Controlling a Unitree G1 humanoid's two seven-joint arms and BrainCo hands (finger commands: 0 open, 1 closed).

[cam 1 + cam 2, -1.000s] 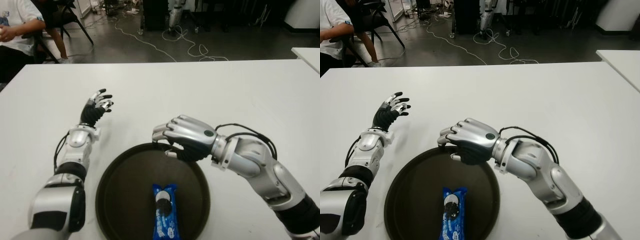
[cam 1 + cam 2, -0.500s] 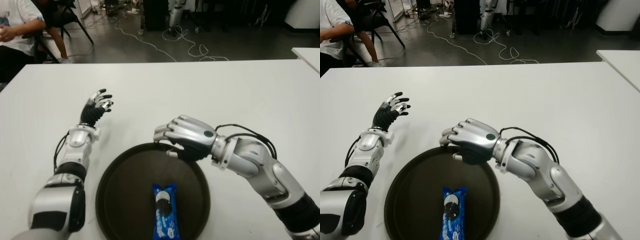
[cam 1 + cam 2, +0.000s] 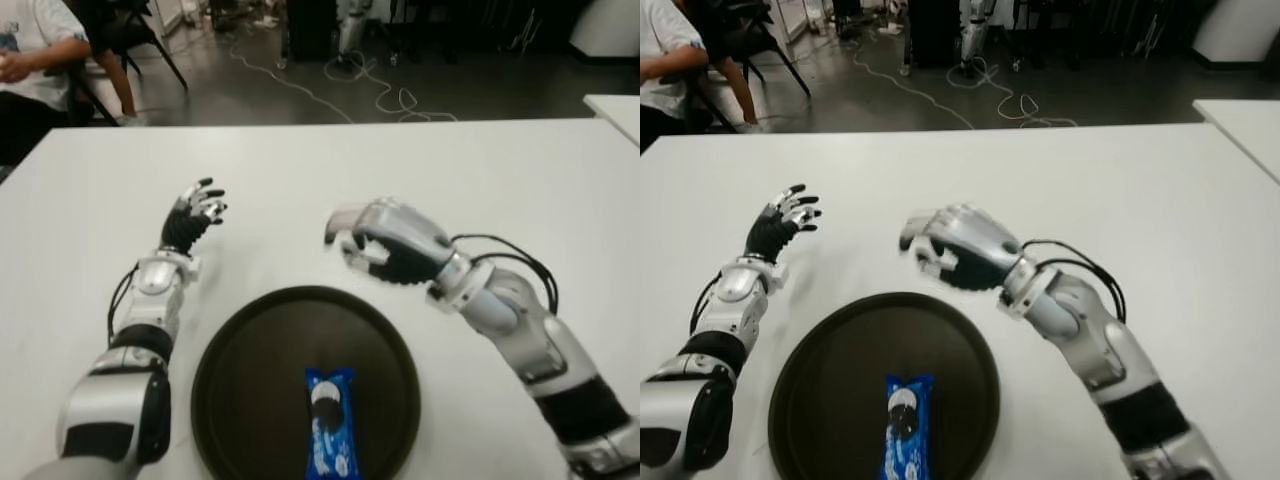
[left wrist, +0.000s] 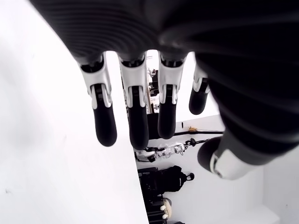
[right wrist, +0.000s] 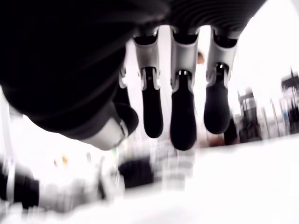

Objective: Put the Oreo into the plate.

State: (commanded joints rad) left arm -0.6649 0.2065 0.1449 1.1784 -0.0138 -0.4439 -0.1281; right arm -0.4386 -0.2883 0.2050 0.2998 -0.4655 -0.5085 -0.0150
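Note:
The blue Oreo pack (image 3: 330, 422) lies inside the round dark plate (image 3: 240, 360) near the table's front edge, lengthwise toward me. My right hand (image 3: 372, 243) hovers above the white table just beyond the plate's far rim, fingers relaxed and holding nothing; its wrist view shows the fingertips (image 5: 182, 122) apart and empty. My left hand (image 3: 197, 207) shows to the left of the plate, fingers spread and empty, clear of the plate.
The white table (image 3: 500, 180) stretches bare to the right and behind the hands. A seated person (image 3: 30, 60) is at the far left beyond the table. Cables (image 3: 340, 90) lie on the dark floor behind.
My right hand has lifted off the plate's far rim and moved up and away from it, fingers loosening. The Oreo pack, plate and left hand have stayed put.

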